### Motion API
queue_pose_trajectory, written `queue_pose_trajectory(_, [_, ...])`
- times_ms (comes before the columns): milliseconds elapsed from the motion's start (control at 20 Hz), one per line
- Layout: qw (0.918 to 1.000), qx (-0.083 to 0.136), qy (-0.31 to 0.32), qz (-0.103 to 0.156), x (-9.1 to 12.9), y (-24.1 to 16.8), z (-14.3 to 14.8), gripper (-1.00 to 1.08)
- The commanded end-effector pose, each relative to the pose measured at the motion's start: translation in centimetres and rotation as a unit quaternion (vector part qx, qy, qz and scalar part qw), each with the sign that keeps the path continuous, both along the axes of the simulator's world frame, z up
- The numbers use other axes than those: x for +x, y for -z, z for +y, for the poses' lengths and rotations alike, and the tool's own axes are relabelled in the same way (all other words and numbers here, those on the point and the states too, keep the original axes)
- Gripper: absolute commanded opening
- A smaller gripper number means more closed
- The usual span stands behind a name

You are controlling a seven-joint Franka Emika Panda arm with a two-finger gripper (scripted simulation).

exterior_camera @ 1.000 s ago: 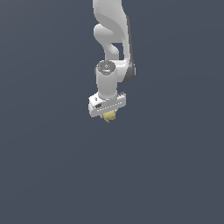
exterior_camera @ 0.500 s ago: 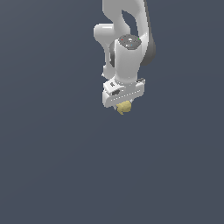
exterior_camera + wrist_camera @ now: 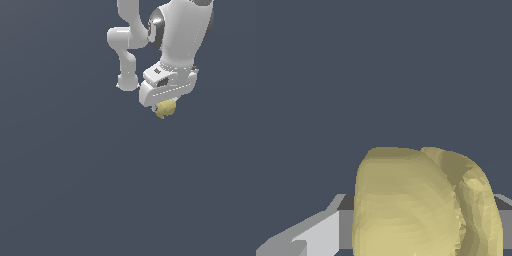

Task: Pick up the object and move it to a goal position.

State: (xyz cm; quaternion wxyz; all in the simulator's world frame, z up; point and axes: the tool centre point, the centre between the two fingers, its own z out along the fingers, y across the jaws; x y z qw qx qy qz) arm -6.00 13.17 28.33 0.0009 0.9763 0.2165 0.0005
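Blob gripped, up in the air

The pincer (image 3: 166,106) is clamped on the pale-yellow object (image 3: 165,108), which is tucked right under the white hand and seen bulging out between the fingers (image 3: 316,235) up close.

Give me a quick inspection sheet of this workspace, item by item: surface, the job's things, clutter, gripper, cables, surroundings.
Surface: only a uniform dark grey-blue background; no table edge can be made out.
Job's things: pale-yellow lumpy object sits under the white hand, between its fingers; it fills the lower part of the wrist view.
Clutter: nothing seen.
Gripper: gripper shut on the object; light grey fingers show on both sides of it in the wrist view.
Cables: nothing seen.
Surroundings: white robot arm at the top of the exterior view; no goal marker seen.
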Motion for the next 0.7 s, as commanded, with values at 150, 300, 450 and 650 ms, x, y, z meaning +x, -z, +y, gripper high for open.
queue_pose_trajectory(150, [1.0000, 0.000, 0.001, 0.001, 0.9, -4.6, 3.7, -1.00])
queue_pose_trajectory(300, [1.0000, 0.000, 0.001, 0.001, 1.3, -6.4, 5.2, -1.00])
queue_pose_trajectory(450, [1.0000, 0.001, 0.001, 0.001, 1.6, -7.8, 6.3, -1.00])
queue_pose_trajectory(650, [1.0000, 0.001, 0.001, 0.001, 2.0, -9.0, 7.4, -1.00])
